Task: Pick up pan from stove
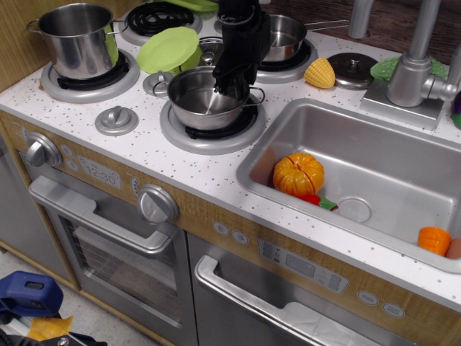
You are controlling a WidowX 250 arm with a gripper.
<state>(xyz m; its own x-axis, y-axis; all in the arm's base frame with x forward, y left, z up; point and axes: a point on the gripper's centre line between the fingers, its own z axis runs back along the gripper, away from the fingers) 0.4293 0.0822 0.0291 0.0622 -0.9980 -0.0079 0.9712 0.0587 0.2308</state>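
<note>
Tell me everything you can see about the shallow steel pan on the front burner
The pan is a shallow, round, shiny steel pot with a small wire loop handle on each side. It sits upright and looks empty on the front right burner of the stove. The black gripper reaches down over its far right rim; whether the jaws actually pinch it is unclear.

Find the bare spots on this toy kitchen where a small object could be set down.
Free: the speckled counter between the front burner and the sink; also left of the loose knob. Crowded: the back row, around the stockpot, green lid, frying pan and corn.
</note>
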